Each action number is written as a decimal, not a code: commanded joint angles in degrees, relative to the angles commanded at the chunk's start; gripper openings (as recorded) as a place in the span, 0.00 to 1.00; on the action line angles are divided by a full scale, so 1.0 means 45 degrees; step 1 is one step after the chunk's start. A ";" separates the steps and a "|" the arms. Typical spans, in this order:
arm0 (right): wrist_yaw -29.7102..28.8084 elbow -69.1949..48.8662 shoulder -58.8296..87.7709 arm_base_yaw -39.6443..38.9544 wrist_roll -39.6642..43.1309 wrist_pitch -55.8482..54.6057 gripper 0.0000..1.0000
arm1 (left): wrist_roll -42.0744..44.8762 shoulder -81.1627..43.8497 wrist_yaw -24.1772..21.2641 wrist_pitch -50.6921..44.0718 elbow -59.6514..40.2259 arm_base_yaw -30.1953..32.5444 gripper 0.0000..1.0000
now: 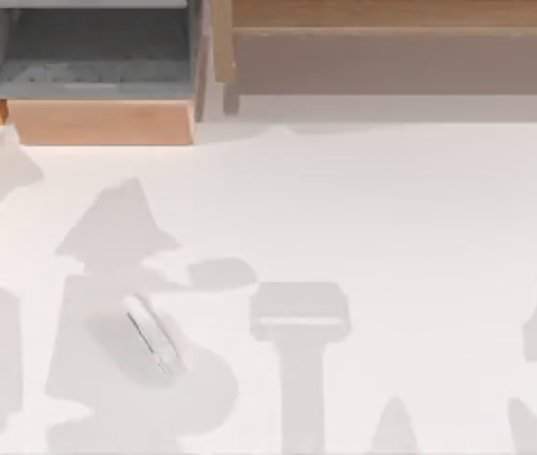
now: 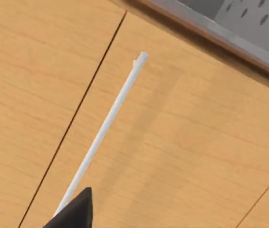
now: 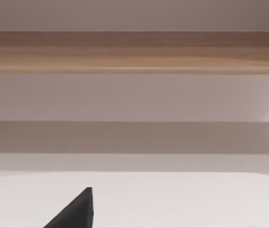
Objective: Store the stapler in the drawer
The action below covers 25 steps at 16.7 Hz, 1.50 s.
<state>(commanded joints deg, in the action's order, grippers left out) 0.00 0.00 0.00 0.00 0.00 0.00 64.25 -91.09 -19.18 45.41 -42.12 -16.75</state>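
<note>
Stapler [image 1: 153, 336] lies flat on the white table [image 1: 392, 209], near-left area, angled, in shadow. Nothing touches it. Drawer [image 1: 98, 121] sits far left, pulled open, grey inside exposed, tan front panel facing the table.

Left wrist view faces wood panelling with a thin white handle [image 2: 107, 124]. Can't tell how either arm's fingers are set.

Risk: stapler nearly matches the tabletop, so a grasp could land off-centre and skid it.

Long brown wooden unit [image 1: 392, 43] spans far right.
</note>
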 joint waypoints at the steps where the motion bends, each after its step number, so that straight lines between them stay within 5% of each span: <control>1: 0.0000 0.0000 0.0000 0.0000 0.0000 0.0000 1.00 | 0.0806 -0.1205 -0.0230 0.0633 -0.0600 -0.0215 1.00; 10: 0.0000 0.0000 0.0000 0.0000 0.0000 0.0000 1.00 | 0.5649 -0.8409 -0.1592 0.4647 -0.4432 -0.1540 1.00; 25: 0.0000 0.0000 0.0000 0.0000 0.0000 0.0000 1.00 | 0.5888 -0.9475 -0.1345 0.4103 -0.6098 -0.1288 1.00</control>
<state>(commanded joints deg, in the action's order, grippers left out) 0.00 0.00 0.00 0.00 0.00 0.00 90.74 -133.73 -25.24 63.87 -69.56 -22.55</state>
